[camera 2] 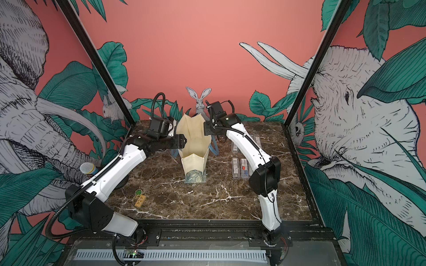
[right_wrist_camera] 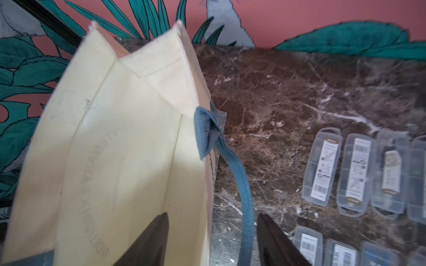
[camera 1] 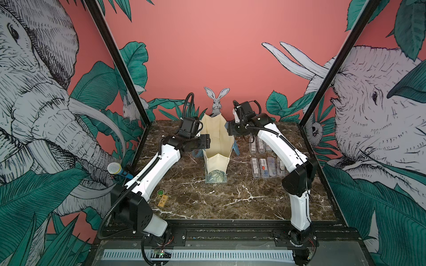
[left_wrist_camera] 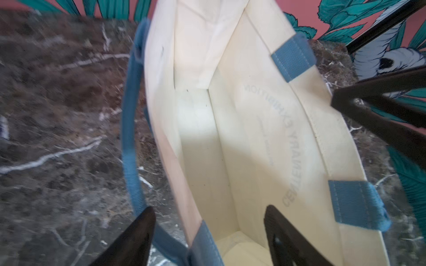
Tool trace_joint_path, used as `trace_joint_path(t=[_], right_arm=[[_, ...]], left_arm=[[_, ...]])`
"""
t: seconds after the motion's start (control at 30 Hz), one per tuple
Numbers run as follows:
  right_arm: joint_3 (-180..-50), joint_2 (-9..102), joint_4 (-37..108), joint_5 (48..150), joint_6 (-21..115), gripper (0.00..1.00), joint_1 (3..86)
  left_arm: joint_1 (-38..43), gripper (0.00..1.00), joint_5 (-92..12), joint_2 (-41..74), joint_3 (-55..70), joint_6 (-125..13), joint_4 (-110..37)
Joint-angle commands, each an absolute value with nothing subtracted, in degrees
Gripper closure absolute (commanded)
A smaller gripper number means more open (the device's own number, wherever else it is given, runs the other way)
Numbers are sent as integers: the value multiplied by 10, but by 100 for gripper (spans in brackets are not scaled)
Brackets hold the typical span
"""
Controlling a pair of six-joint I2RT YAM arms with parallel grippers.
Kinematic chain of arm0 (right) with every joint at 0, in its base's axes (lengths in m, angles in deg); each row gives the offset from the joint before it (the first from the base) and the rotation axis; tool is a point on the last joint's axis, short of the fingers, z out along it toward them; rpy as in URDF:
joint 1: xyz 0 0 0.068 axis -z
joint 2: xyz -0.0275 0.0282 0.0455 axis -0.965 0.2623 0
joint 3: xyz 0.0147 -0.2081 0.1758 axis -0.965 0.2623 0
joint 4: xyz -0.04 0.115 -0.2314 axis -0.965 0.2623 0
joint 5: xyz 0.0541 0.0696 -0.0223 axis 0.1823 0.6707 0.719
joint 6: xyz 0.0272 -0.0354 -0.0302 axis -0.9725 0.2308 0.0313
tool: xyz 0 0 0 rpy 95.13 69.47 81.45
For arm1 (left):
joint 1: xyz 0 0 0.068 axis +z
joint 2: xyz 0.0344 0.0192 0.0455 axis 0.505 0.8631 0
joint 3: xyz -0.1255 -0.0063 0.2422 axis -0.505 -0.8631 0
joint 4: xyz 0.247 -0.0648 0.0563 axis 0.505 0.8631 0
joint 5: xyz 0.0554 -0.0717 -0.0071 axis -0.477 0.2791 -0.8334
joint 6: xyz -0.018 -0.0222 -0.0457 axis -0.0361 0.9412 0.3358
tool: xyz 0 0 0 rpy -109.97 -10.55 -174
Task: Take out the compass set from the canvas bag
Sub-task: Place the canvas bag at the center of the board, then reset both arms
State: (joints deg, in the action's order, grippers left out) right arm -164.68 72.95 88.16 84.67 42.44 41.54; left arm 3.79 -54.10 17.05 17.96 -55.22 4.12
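Observation:
The cream canvas bag (camera 1: 217,147) stands upright and open in the middle of the marble table, also in the second top view (camera 2: 196,147). Its inside (left_wrist_camera: 202,138) shows only bare fabric; no compass set is seen in it. My left gripper (left_wrist_camera: 208,208) is open, its fingers apart on either side of the bag's left wall and blue strap (left_wrist_camera: 129,138). My right gripper (right_wrist_camera: 212,214) is open too, straddling the bag's right wall (right_wrist_camera: 115,149) and a hanging blue strap (right_wrist_camera: 244,207). Several clear plastic compass set cases (camera 1: 264,168) lie on the table right of the bag (right_wrist_camera: 355,172).
A microphone (camera 1: 114,169) lies at the table's left edge. A small wooden tag with a green sticker (camera 1: 162,199) lies front left. A rabbit is printed on the wall behind the bag. Black frame posts (camera 1: 322,92) rise at the back corners.

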Motion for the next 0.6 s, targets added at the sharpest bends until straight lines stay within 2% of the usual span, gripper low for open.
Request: trace_joint_path(t=[0.0, 0.13, 0.17, 0.33, 0.43, 0.57], right_arm=[[-1595, 613, 876, 765, 535, 26, 416], [-1333, 444, 728, 751, 603, 17, 429], [-1258, 397, 676, 748, 613, 15, 433], [-935, 204, 431, 637, 685, 1, 450], [-820, 180, 343, 609, 701, 0, 491], [-714, 228, 211, 574, 736, 0, 519]], left_arm=[[44, 13, -629, 76, 187, -655, 49], [53, 9, -671, -54, 10, -712, -70], [55, 9, -651, -85, -30, -730, -98], [70, 11, -710, -158, -151, -742, -128], [95, 14, -708, -156, -245, -745, -204], [105, 16, -719, -101, -361, -818, -399]])
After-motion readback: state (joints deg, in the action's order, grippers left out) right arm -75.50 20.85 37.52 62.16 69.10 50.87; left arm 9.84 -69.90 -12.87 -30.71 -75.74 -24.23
